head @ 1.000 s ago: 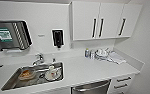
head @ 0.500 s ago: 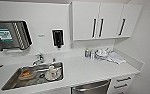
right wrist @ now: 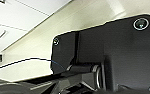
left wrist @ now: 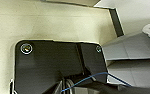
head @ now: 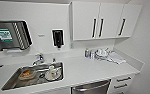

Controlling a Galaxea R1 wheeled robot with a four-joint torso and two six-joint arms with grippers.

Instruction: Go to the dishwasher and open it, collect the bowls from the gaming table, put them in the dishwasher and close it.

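The dishwasher sits under the white counter at the lower edge of the head view, right of the sink. Its brushed steel front is closed, and a horizontal bar handle runs across the top. I stand facing the counter, close to it.
A steel sink at the left holds dishes and has a faucet behind it. White drawers flank the dishwasher on the right. Bottles and white crockery stand at the counter's back right, under the wall cabinets.
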